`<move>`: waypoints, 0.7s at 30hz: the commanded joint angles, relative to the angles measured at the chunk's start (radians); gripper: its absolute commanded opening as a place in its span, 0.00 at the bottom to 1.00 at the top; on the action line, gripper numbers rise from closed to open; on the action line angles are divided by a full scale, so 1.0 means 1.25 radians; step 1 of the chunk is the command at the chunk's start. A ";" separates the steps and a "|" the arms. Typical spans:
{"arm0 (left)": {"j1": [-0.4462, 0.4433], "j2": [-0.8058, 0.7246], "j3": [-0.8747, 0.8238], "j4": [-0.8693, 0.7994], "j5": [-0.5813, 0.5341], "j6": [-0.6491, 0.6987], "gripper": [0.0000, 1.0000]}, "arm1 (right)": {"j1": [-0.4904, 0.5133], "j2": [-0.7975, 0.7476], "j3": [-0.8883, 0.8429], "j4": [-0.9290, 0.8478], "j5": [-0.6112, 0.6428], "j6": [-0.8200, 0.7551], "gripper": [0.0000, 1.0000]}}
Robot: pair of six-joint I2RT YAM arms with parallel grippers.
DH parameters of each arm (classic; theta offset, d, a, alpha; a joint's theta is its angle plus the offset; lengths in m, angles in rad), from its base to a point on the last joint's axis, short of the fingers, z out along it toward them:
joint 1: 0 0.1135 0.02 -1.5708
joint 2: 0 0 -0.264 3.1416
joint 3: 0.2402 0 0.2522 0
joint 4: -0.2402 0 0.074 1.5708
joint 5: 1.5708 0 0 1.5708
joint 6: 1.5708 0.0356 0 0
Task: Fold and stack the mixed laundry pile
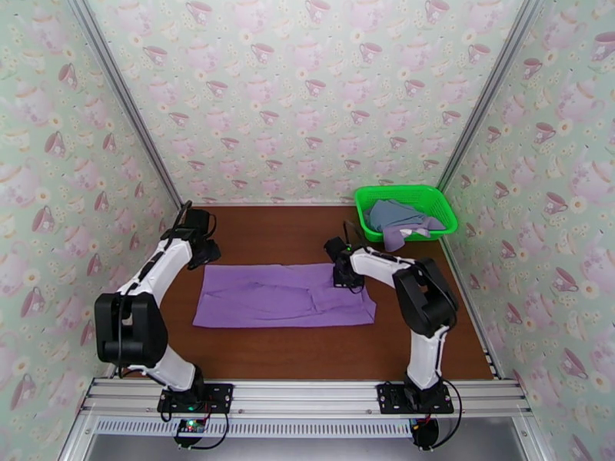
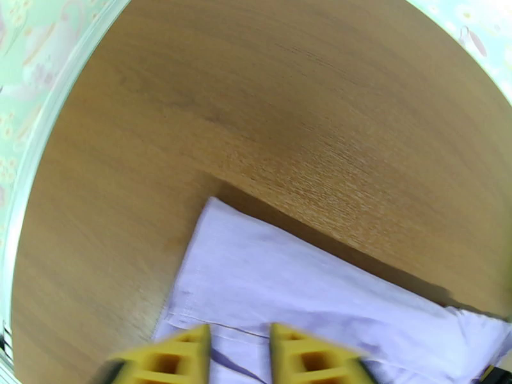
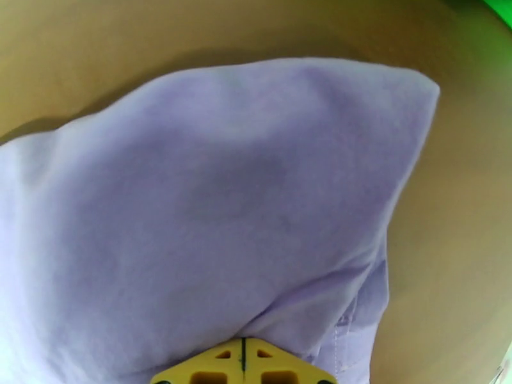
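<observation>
My left gripper (image 2: 240, 337): fingers spread above purple shirt (image 1: 284, 295), far-left corner. My right gripper (image 3: 243, 345): fingers pressed together, pinching shirt's far-right edge. Shirt flat on table (image 1: 307, 355). Blue-grey garment (image 1: 392, 214) in green basket (image 1: 444, 207).

left hand (image 2: 240, 334) blurred, clipped at bottom edge; purple shirt (image 3: 192, 206) runs off left and bottom in right wrist view.

The brown table (image 1: 307, 355) bears a flat purple shirt (image 1: 277, 297) and, far right, a green basket (image 1: 444, 209).
</observation>
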 commanded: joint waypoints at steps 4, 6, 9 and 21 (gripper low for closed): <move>-0.003 -0.073 -0.019 -0.065 0.020 -0.041 0.79 | -0.044 0.224 0.275 -0.045 -0.060 -0.115 0.01; -0.003 -0.094 -0.042 -0.066 0.040 -0.055 0.80 | -0.063 0.301 0.419 -0.086 -0.072 -0.144 0.01; -0.003 -0.116 -0.086 -0.056 0.079 -0.077 0.80 | -0.088 0.415 0.635 -0.144 -0.081 -0.177 0.02; -0.004 -0.096 -0.201 -0.001 0.104 -0.118 0.78 | -0.207 0.531 0.970 -0.135 -0.259 -0.239 0.15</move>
